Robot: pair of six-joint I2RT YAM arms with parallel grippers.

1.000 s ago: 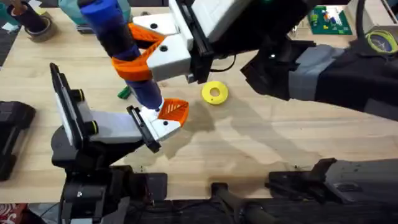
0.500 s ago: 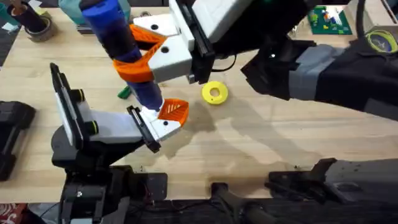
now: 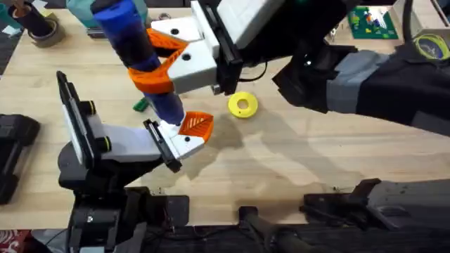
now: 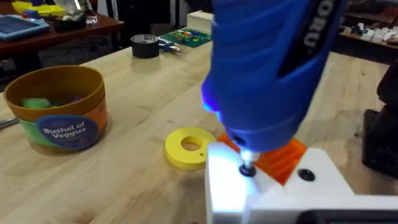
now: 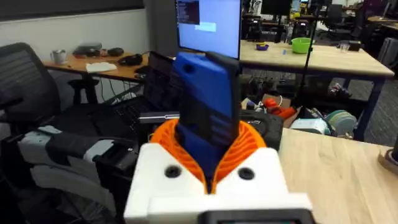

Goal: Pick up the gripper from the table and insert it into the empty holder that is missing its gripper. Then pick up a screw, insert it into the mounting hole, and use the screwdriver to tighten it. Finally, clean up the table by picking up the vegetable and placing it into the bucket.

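Screwdriver (image 3: pixel 137 60) (one) tip-down on holder (image 4: pixel 249 186), right end effector (image 3: pixel 163 62) clamping.

bright even light, soft shadows, foreground blur

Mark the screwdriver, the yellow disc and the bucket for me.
screwdriver (image 3: pixel 133 49): overhead view, on the blue barrel above the orange pads.
yellow disc (image 3: pixel 243 105): overhead view, on its ring beside the centre hole.
bucket (image 4: pixel 59 121): left wrist view, on the side wall at the blue label.
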